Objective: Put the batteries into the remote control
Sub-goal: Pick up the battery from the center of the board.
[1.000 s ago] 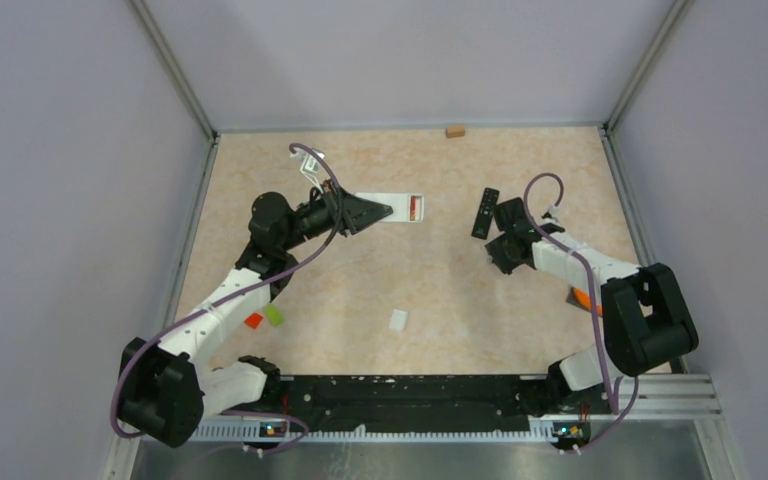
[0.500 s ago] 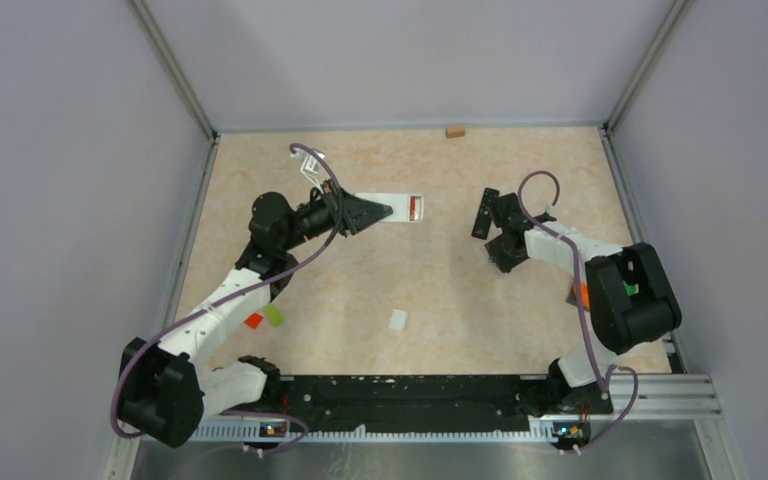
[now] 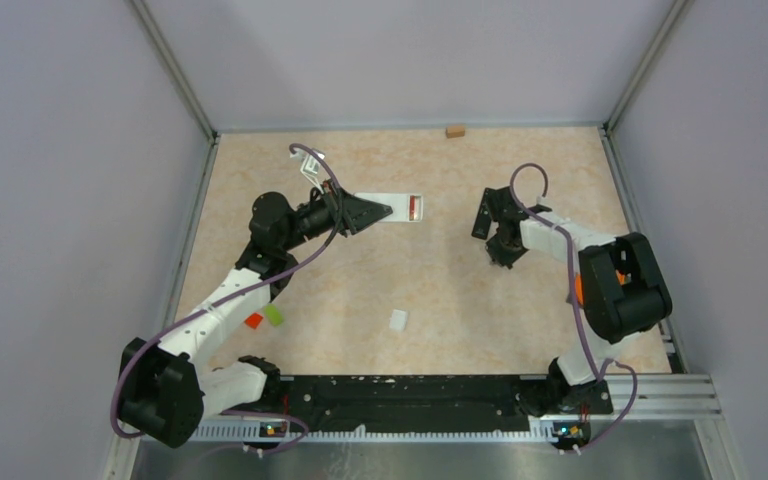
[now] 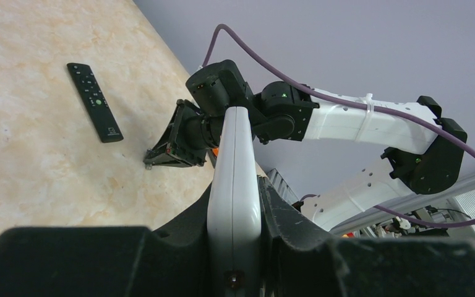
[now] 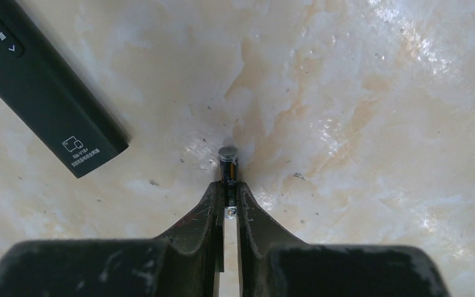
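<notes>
My left gripper (image 3: 384,211) is shut on one end of a white remote (image 3: 400,208) and holds it flat; the remote fills the gap between the jaws in the left wrist view (image 4: 234,179). A red-and-dark battery (image 3: 413,208) sits in the remote's open far end. My right gripper (image 5: 228,189) is shut on a slim dark battery (image 5: 228,166) with its tips down at the table, just right of a black remote (image 5: 43,80). In the top view this gripper (image 3: 500,252) is beside the black remote (image 3: 484,213).
A flat red block (image 3: 253,320) and a lime-green block (image 3: 274,314) lie near the left arm. A small white piece (image 3: 398,320) lies at front centre. A wooden block (image 3: 454,130) sits at the back wall. An orange object (image 3: 580,292) is partly hidden by the right arm.
The right arm has folded in and swung left, and its gripper has shifted slightly toward the black remote. The left arm and the white remote have not moved.
</notes>
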Motion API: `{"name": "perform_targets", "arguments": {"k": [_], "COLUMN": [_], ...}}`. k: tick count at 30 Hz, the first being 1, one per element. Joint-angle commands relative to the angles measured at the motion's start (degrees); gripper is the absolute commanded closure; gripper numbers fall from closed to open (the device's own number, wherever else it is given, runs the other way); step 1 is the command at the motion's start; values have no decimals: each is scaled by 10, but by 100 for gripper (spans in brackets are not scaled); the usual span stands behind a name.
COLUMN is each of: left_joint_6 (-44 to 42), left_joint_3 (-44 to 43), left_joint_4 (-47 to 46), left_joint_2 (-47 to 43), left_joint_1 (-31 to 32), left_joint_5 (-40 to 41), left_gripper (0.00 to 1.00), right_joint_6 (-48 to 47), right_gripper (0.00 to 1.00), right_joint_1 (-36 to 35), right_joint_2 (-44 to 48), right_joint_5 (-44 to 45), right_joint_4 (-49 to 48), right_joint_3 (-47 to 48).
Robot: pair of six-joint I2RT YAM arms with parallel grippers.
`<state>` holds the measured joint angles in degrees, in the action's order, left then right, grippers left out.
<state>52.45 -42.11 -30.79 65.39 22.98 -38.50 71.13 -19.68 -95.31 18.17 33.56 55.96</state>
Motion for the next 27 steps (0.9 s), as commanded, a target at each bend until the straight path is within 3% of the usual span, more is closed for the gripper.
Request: {"name": "perform_targets", "arguments": {"k": [1,7,11,19,27], "left_joint_6": [-7,3,16,56,92], "left_joint_3": [-12,-15,-42,-72,-39], "left_joint_4": [-21,-13,37,96,25], "left_joint_2": [-17,-6,30,141,191], "left_joint_1": [-2,-2,-1,-1,1], "left_joint_5": [4,10,17,-8,-45], "left_gripper": [100,100,100,100,100], "right_joint_6": [-87,-214,-276,-351,-358], "right_gripper": [94,100,100,100,100], "right_joint_1": [5,5,4,-31,-88], "right_joint_2": [-3,31,88,180,174], "right_joint_5": [17,17,-36,-234,-367], "right_joint_4": [3,1,-7,-8,27], "right_joint_3": [21,27,22,47,143]}}
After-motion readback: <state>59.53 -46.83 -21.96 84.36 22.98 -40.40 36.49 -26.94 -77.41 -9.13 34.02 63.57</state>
